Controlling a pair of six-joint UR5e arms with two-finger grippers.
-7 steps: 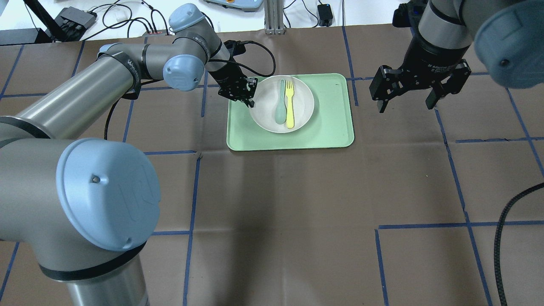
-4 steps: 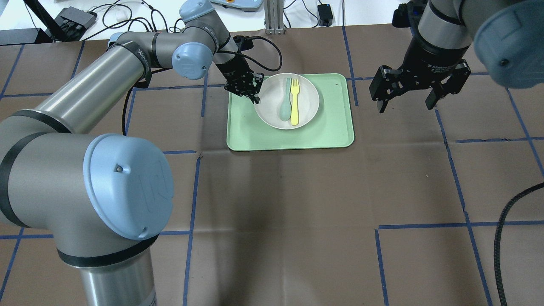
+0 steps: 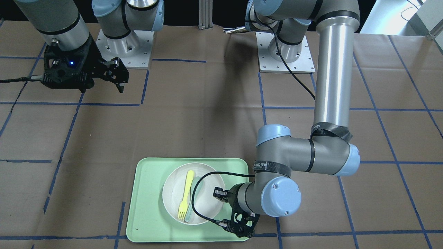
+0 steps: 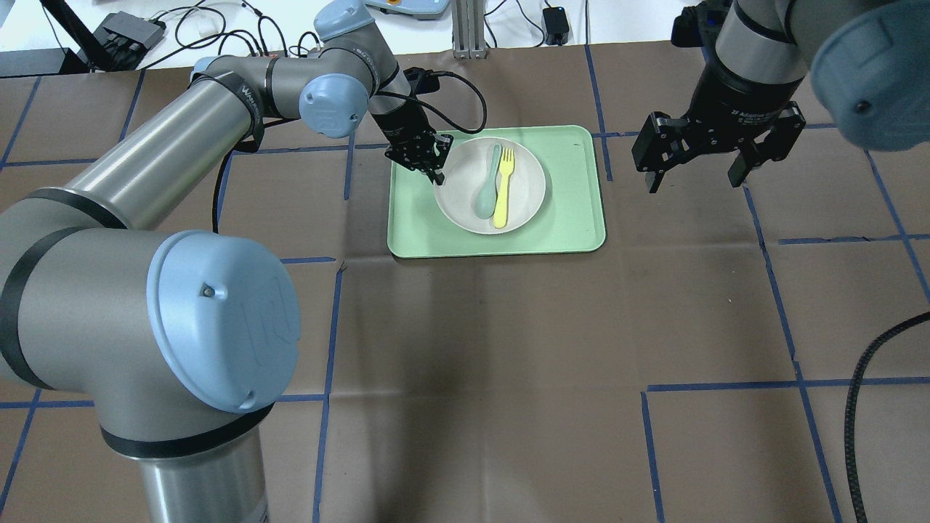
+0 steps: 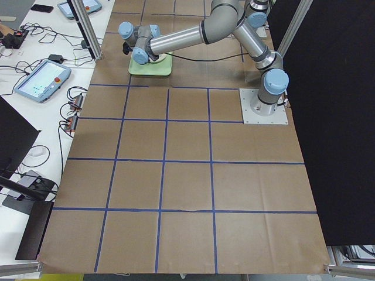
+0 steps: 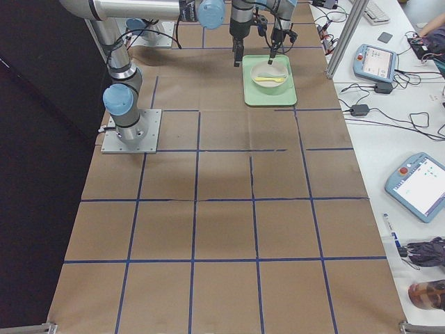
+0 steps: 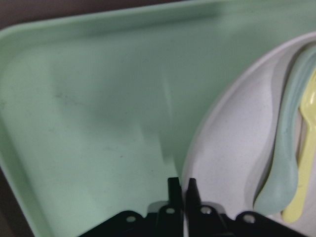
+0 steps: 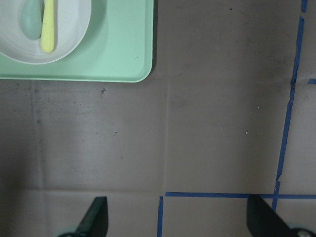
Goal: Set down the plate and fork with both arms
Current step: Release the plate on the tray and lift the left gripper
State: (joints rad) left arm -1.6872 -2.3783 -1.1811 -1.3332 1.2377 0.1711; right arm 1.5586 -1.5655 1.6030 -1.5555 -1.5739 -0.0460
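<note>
The off-white plate [image 4: 524, 197] sits over the mint-green tray [image 4: 574, 211], with the yellow fork [image 4: 503, 190] and a grey-teal spoon [image 4: 487, 187] lying in it. My left gripper [image 4: 436, 171] is shut on the plate's left rim; the left wrist view shows the fingers [image 7: 180, 190] pinched together on the rim of the plate [image 7: 232, 163], with the fork [image 7: 306, 163] beside it. A shadow under the plate suggests it is slightly raised. My right gripper [image 4: 694, 181] is open and empty, hovering over the table to the right of the tray.
The tray [image 3: 148, 207] lies at the far middle of the brown paper table, which is marked with blue tape lines. Cables and devices lie beyond the table's far edge. A black cable [image 4: 864, 407] hangs at the right.
My left gripper has shifted to the right with the plate in its grip, carrying the fork and spoon along. The left arm's elbow has swung. The right arm has not moved.
</note>
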